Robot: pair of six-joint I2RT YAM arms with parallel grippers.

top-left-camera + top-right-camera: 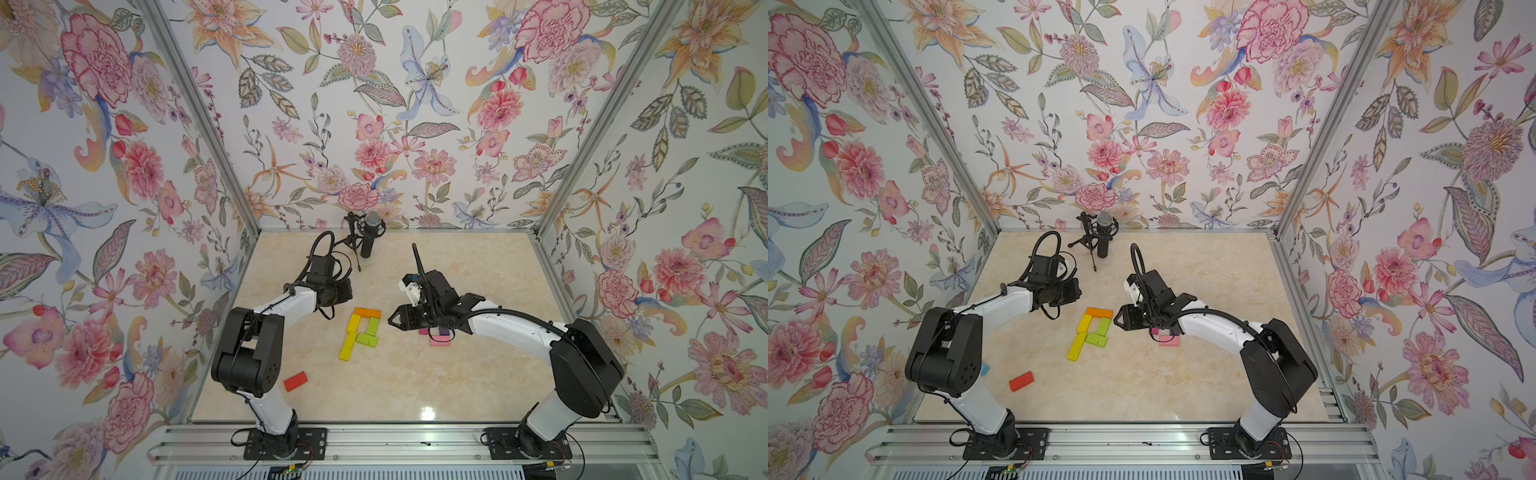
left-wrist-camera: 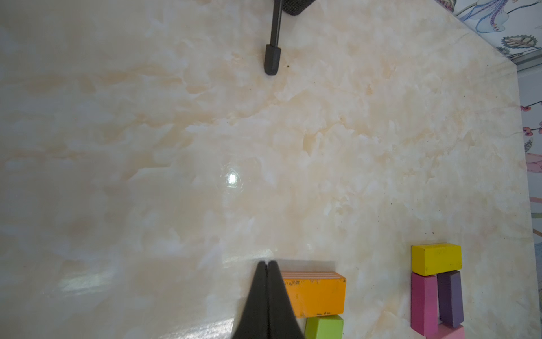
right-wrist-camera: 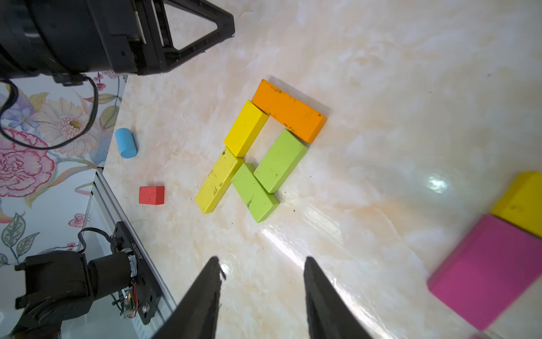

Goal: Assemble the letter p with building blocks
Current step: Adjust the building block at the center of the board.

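Note:
Five building blocks lie in a P shape in both top views: an orange bar (image 1: 367, 312) across the top, two yellow bars (image 1: 353, 323) as the stem, and two lime green bars (image 1: 372, 326) closing the loop. The right wrist view shows the same orange bar (image 3: 289, 111) and green bars (image 3: 280, 160). My right gripper (image 3: 262, 259) hovers open and empty just right of the P, also seen from above (image 1: 392, 322). My left gripper (image 2: 267, 262) is shut on nothing, its tips beside the orange bar (image 2: 313, 293).
Spare magenta (image 2: 423, 303), purple (image 2: 450, 298), yellow (image 2: 436, 258) and pink (image 1: 439, 341) blocks lie under my right arm. A red block (image 1: 295, 381) and a blue cylinder (image 3: 126, 143) sit at the front left. A microphone on a tripod (image 1: 370, 235) stands at the back.

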